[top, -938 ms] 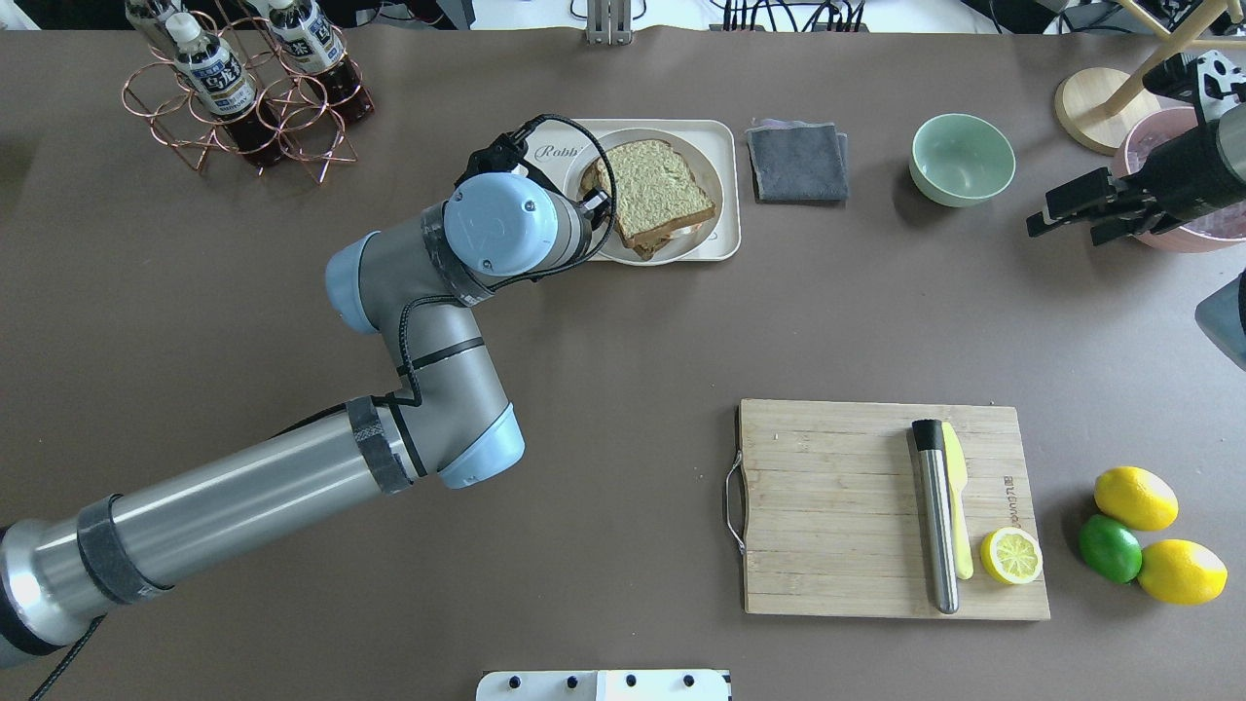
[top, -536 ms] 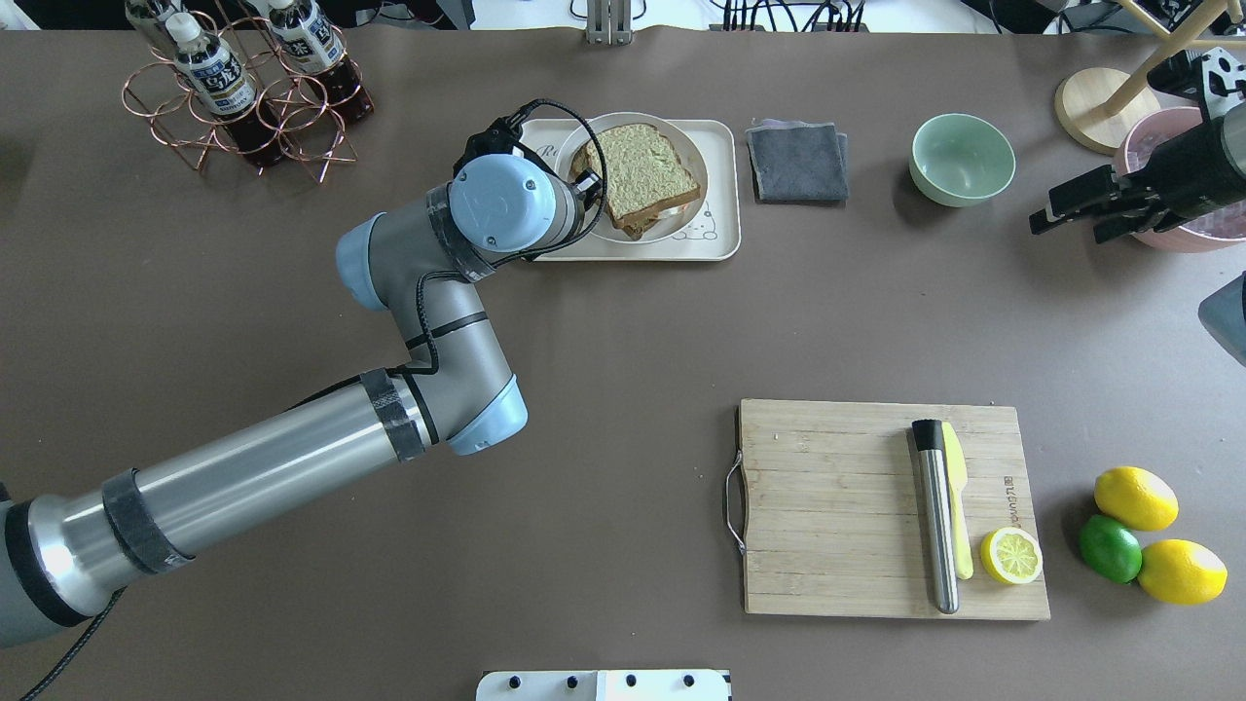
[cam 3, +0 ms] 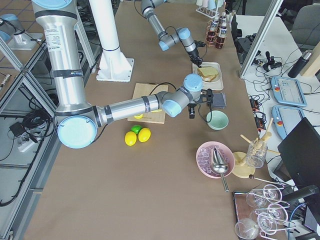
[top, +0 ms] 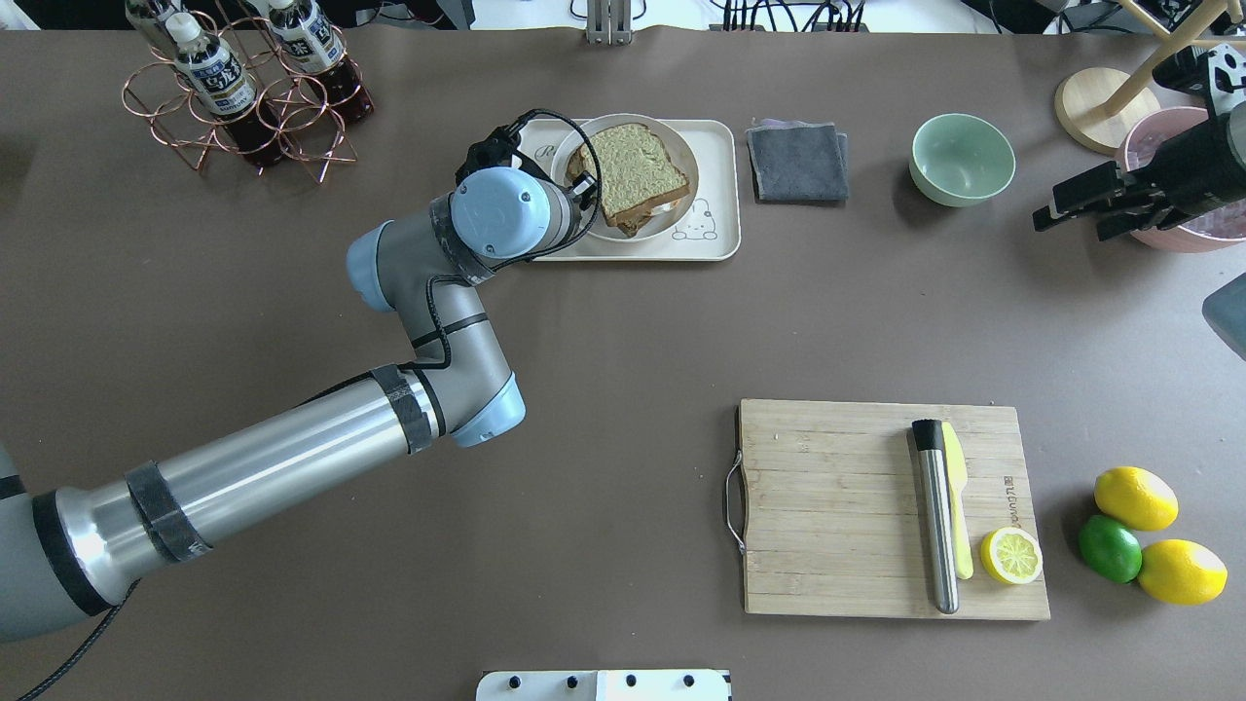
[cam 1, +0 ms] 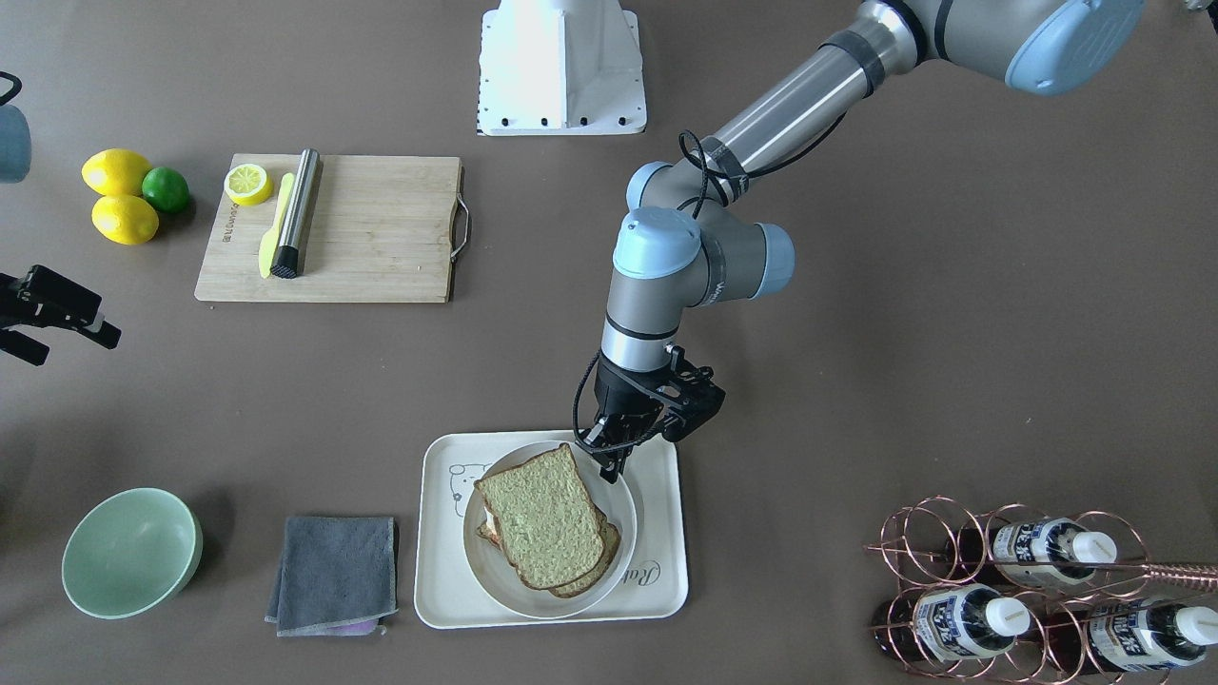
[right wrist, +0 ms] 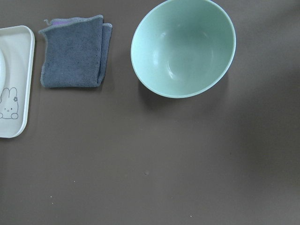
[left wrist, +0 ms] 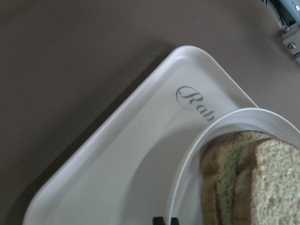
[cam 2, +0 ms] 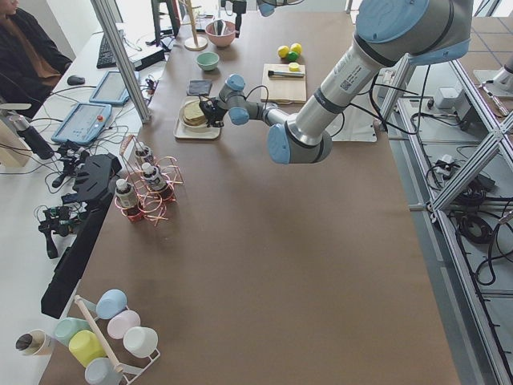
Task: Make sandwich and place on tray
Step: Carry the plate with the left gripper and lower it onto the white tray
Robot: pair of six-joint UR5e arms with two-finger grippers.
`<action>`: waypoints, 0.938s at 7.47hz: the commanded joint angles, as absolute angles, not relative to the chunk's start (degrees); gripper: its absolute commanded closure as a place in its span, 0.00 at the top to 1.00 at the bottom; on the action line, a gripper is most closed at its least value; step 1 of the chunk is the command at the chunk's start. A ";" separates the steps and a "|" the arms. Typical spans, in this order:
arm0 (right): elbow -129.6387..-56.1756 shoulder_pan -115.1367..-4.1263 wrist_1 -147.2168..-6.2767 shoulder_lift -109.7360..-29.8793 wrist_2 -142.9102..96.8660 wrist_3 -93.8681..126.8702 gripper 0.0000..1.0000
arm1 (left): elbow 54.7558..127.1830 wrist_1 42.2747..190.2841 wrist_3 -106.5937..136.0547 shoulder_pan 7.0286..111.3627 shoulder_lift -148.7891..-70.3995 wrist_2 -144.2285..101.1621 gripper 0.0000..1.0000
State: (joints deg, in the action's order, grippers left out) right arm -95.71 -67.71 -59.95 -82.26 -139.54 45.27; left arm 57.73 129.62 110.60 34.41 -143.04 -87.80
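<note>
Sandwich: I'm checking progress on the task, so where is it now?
In the front-facing view the sandwich lies on the white plate over the tray, low centre, right of the grey cloth.

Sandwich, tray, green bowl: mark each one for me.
sandwich (cam 1: 542, 518), front-facing view, middle of the top slice.
tray (cam 1: 440, 561), front-facing view, bare floor near its edge.
green bowl (right wrist: 183, 47), right wrist view, inside bottom.

We see sandwich (cam 1: 544, 521): two speckled tan slices, brown crusts, stacked slightly offset, lying flat on round white plate (cam 1: 623, 504). Plate sits in cream tray (cam 1: 440, 571) with bear drawing and script; tray flat on surface (cam 1: 856, 381).
</note>
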 commanded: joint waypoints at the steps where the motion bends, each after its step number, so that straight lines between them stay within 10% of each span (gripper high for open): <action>1: -95.36 -68.11 -60.03 -82.27 -139.83 45.18 0.99 | 58.88 129.90 110.04 34.36 -143.17 -88.06 0.98; 7: -95.97 -69.34 -60.12 -82.53 -139.93 45.00 1.00 | 72.72 123.86 89.99 42.61 -136.96 -97.02 0.98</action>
State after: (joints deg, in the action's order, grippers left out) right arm -95.38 -68.66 -60.20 -82.28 -140.21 45.00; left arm 65.87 126.50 100.97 40.15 -140.81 -95.66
